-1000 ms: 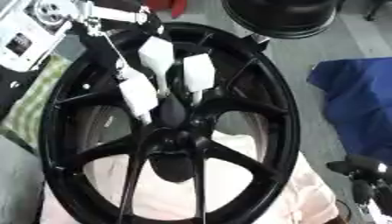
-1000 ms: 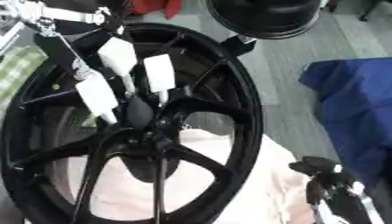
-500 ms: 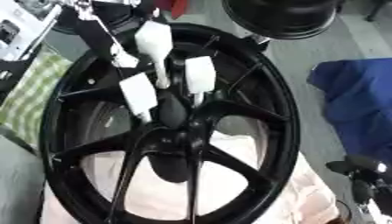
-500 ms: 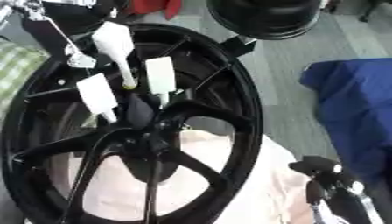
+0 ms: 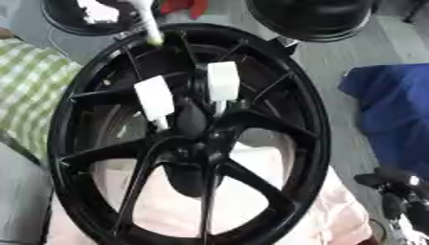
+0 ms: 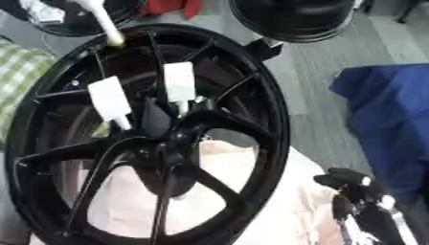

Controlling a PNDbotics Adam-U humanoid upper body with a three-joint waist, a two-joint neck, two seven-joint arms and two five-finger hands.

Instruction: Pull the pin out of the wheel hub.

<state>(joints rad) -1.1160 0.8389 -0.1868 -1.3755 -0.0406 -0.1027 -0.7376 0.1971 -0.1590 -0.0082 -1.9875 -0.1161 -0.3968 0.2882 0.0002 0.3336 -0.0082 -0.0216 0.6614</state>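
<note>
1. Black spokes of the wheel hub [image 5: 201, 143] fill the middle of the frame, the wheel lying on a pale pink cloth [image 6: 289, 210].
2. Two white pins stand in the hub: one left pin [image 5: 155, 99] and one centre pin [image 5: 223, 82], tips down toward the hub centre.
3. At the upper left a third white pin [image 6: 102, 20] hangs over the rim, its top cut off by the frame edge; part of the left hand holding it shows at the top edge.
4. Right eye view shows more of the right hand [image 6: 356, 196] at the lower right, fingers curled, gripping nothing visible; left eye view crops it.
5. Left hand appears in part at the upper left in both views.
</note>
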